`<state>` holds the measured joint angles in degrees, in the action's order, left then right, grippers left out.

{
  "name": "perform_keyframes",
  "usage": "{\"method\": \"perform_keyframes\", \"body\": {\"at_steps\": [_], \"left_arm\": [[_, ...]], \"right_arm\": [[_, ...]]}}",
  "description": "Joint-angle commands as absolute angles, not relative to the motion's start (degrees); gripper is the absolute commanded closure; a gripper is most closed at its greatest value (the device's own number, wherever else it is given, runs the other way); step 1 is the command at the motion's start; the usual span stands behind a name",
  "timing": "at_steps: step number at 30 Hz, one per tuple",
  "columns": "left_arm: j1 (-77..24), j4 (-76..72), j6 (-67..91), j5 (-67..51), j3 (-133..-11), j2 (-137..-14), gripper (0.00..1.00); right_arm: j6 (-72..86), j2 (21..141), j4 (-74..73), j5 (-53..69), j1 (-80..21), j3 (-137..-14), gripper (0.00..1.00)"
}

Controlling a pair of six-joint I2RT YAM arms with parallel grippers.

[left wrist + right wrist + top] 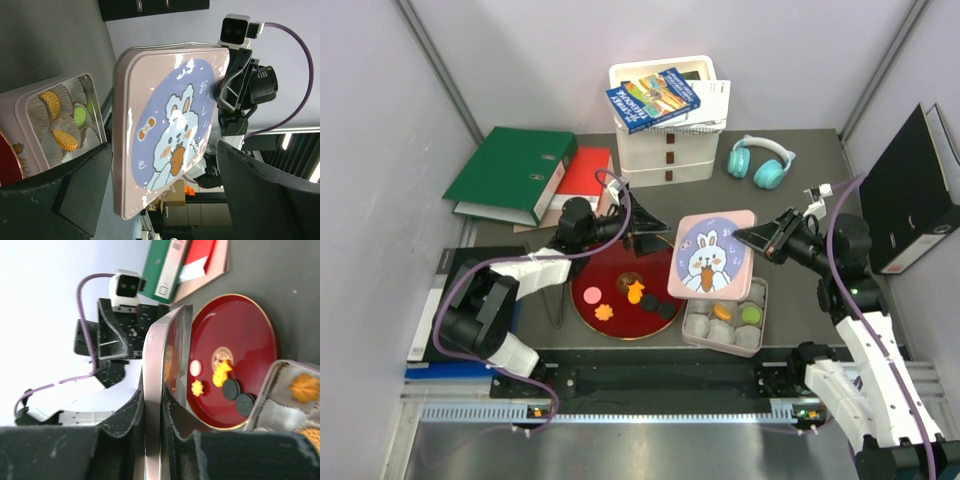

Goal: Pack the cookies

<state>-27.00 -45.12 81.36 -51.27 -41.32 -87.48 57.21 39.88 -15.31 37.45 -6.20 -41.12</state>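
We have the right arm [845,245] with its jaws pinching the right edge of the pink bunny lid [712,255]. The lid is held tilted off the bench above the far part of the tin [724,350], so only the tin's near cups are open from above. The left arm [535,268] has its jaws spread over the far rim of the red plate [610,265], near the lid's left edge. We see the cookies [636,291] lying flat, roundish with no clear long axis: five clustered mid-plate, a few more in the tin's paper cups [698,326].

cookies [636,291]: 5 flat on red plate [628,326] (1 pink, 2 orange, 2 dark); 3 in tin [686,330] cups (2 orange, 1 green).
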Motion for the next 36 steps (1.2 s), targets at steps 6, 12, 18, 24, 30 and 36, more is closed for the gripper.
{"method": "perform_keyframes", "body": {"at_steps": [6,12,18,24,30,36], "left_arm": [[-29.7,-67.13,89.99,-53.97,-42.71,-95.0,0.13],[-30.15,-73.74,93.43,-54.05,-43.07,-96.86,0.29],[-30.15,-78.04,95.71,-55.19,-43.59,-97.73,0.47],[-30.23,-81.12,98.08,-55.98,-43.59,-98.79,0.56],[-30.23,-81.39,98.17,-57.74,-43.94,-98.96,0.69],[-30.23,-79.46,96.86,-58.89,-43.68,-98.18,0.79]], "right_arm": [[66.09,41.22,1.66,42.19,-5.71,-37.53,1.0],[63.99,41.57,-1.91,42.28,-5.71,-37.18,1.0],[61.53,41.75,-6.06,41.75,-5.71,-36.56,1.0],[59.94,42.1,-8.7,41.66,-5.71,-34.98,1.0],[55.99,42.71,-14.32,39.99,-5.8,-35.51,1.0],[53.26,42.63,-18.71,37.88,-5.8,-37.7,0.75]]}}
